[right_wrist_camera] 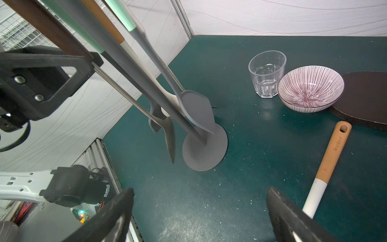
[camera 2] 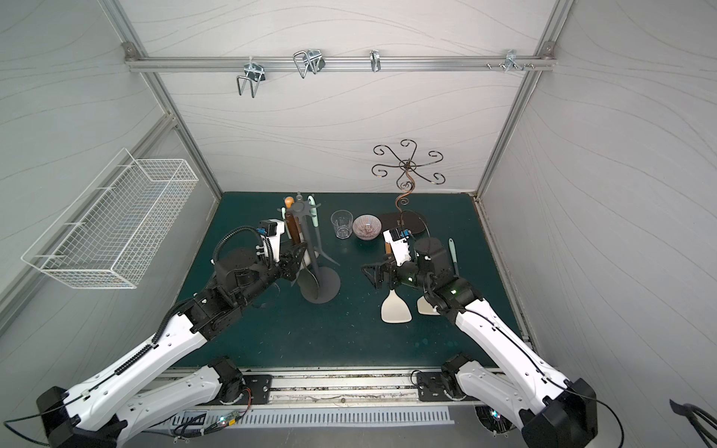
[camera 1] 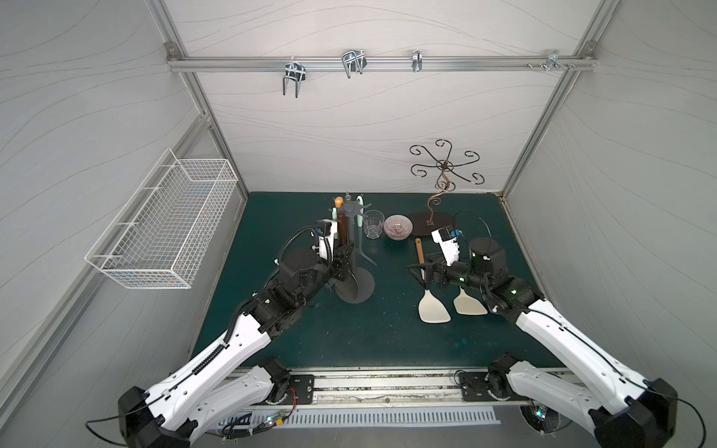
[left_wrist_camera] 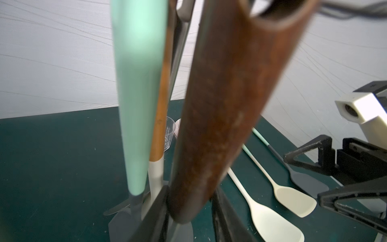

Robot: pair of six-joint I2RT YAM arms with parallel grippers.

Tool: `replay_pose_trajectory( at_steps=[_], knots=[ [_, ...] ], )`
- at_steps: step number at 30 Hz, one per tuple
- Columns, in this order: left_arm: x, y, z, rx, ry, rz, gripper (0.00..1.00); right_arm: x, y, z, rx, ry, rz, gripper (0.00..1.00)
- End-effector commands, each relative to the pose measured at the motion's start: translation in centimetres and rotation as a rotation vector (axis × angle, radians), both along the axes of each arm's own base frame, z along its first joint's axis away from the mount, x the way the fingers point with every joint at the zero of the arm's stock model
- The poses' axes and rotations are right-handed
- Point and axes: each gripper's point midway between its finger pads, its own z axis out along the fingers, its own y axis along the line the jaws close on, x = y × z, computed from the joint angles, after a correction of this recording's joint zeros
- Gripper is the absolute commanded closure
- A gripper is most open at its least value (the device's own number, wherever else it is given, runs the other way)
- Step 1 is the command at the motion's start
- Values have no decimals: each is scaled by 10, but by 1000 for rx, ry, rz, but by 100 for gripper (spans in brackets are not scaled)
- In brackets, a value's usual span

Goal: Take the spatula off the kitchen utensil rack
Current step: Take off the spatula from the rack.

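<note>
Left claw (left_wrist_camera: 191, 194) closed around brown wooden handle of spatula (left_wrist_camera: 230, 104), which hangs on rack (right_wrist_camera: 205, 150) among other utensils (left_wrist_camera: 138, 83), back-left of counter (right_wrist_camera: 251, 167). Right claw (right_wrist_camera: 201, 190) wide open, empty, hovering over counter beside loose spatulas (camera 1: 433, 306) lying flat.

Your widest free lane runs along the worktop's (camera 1: 349, 341) front edge, and a bare strip lies between the kitchen utensil rack (camera 1: 356, 248) and the 2 cream spatulas (camera 1: 433, 310) lying toward the right edge. Hanging handles (left_wrist_camera: 138, 83) crowd your left hand (camera 1: 346, 254), clamped on the brown-handled spatula (left_wrist_camera: 219, 115). Toward the back edge, the glass (camera 1: 373, 224), bowl (camera 1: 397, 226) and dark oval base (camera 1: 428, 224) stand in the way. Your right hand (camera 1: 421, 273), spread wide, hovers above those spatulas.
</note>
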Motion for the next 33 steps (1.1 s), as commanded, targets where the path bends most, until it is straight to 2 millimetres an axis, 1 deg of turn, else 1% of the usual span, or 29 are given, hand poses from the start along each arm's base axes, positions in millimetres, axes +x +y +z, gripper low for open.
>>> replay_pose_trajectory(
  at_steps=[1, 4, 6, 7, 12, 14, 18, 26, 30, 33],
  knots=[
    [6, -1, 20, -33, -71, 11, 69, -5, 1, 8, 6, -18, 20, 1],
    [7, 0, 22, -35, -77, 18, 74, -6, 0, 7, 2, -21, 17, 1],
    [5, 1, 24, -39, -82, 15, 81, -6, -1, 7, 2, -25, 16, 1],
    [3, 1, 24, -42, -81, 11, 83, -6, -1, 7, 1, -25, 14, 1],
    [-4, 5, 25, -57, -81, 6, 86, -7, -1, 7, 2, -25, 18, 1],
    [-7, 6, 26, -50, -70, 2, 90, -7, 0, 7, 4, -23, 21, 1],
    [-8, 7, 25, -16, -23, 1, 93, -7, 0, 6, 6, -19, 20, 1],
    [-6, 13, 12, 99, 105, 35, 98, -6, 0, 7, 7, -24, 17, 1],
    [-7, 16, 11, 123, 127, 41, 100, -6, -1, 7, 5, -25, 18, 1],
    [-11, 18, 17, 128, 127, 35, 100, -6, -1, 7, 4, -26, 16, 1]
  ],
)
